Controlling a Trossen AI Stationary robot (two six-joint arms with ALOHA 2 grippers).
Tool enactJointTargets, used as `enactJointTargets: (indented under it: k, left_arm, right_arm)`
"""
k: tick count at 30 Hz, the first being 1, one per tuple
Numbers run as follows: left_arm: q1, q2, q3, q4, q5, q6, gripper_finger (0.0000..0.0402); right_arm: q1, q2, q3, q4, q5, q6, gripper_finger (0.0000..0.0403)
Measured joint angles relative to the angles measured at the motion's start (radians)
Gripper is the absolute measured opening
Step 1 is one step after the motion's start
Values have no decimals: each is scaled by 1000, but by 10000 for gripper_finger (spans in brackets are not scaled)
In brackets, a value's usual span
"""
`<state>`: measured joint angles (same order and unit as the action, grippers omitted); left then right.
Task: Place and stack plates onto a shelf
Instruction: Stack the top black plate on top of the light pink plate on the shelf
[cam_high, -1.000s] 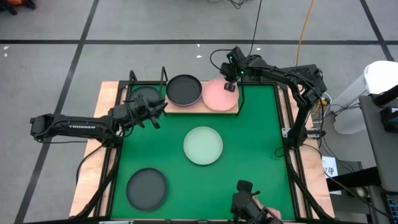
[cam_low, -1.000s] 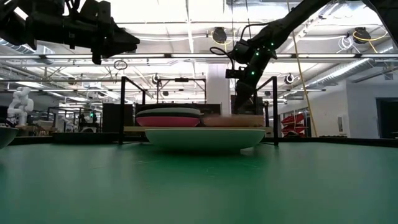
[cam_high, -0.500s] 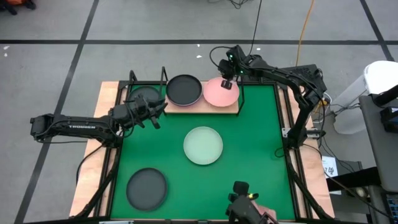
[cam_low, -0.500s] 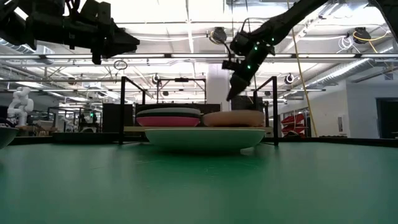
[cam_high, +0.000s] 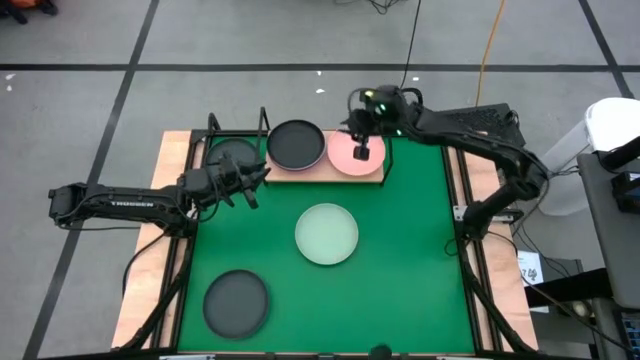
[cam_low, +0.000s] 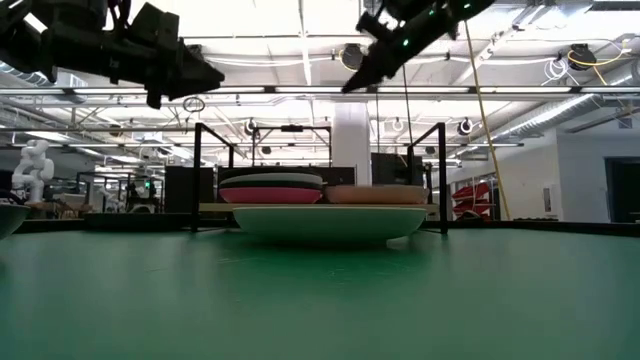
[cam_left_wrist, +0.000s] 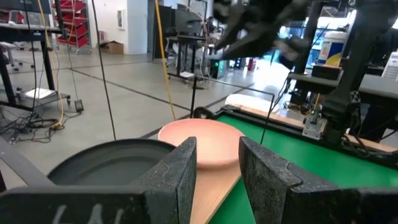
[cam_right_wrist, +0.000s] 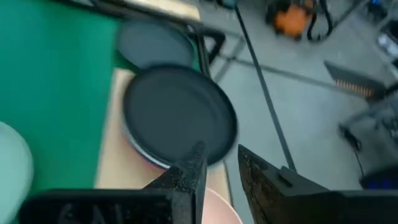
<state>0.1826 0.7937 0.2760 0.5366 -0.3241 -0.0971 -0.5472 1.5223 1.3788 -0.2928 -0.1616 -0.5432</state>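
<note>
The wooden shelf (cam_high: 318, 173) stands at the mat's far edge. On it a dark plate (cam_high: 297, 144) tops a stack with a magenta plate (cam_low: 270, 195) under it, and a light pink plate (cam_high: 345, 157) lies flat beside the stack. My right gripper (cam_high: 362, 148) hovers open and empty high above the pink plate, and it also shows in the low view (cam_low: 352, 82). My left gripper (cam_high: 258, 178) waits open and empty above the mat, left of the shelf. A pale green plate (cam_high: 326, 233) and a dark plate (cam_high: 236, 303) lie on the mat.
Another dark plate (cam_high: 232, 155) lies at the far left by the shelf's black wire frame (cam_high: 265, 125). The green mat (cam_high: 420, 250) is bare on the right side. The shelf's wire posts (cam_low: 441, 175) rise beside the pink plate.
My right gripper has risen from the light pink plate's far edge, well above the shelf, and gone a little toward the table's near side. The pink plate has settled flat on the shelf beside the stack.
</note>
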Motion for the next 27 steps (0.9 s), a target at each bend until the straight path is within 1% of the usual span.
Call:
enactJointTargets:
  k: [4, 13, 16, 19, 21, 23, 25, 27]
  left_arm:
    - [0, 0, 0, -17, 0, 12, 123]
    - [0, 0, 0, -18, 0, 14, 123]
    - [0, 0, 0, -20, 0, 8, 123]
    - [0, 0, 3, -45, -1, 8, 122]
    - [-3, 0, 26, -115, -36, 5, 120]
    - [-8, 0, 71, -233, -96, 6, 119]
    - [-9, 0, 135, -405, -142, 10, 118]
    - [-8, 0, 210, -594, -155, -2, 117]
  right_arm:
    - [79, -119, -155, 143, 0, 44, 77]
    - [253, -363, -569, 563, 9, 176, 77]
    - [309, -420, -665, 672, 66, 207, 77]
    - [359, -458, -711, 695, 129, 214, 77]
    - [387, -475, -724, 698, 163, 215, 77]
    - [410, -484, -732, 696, 172, 218, 77]
    - [430, -485, -732, 692, 188, 218, 77]
    - [444, -485, -732, 691, 189, 214, 77]
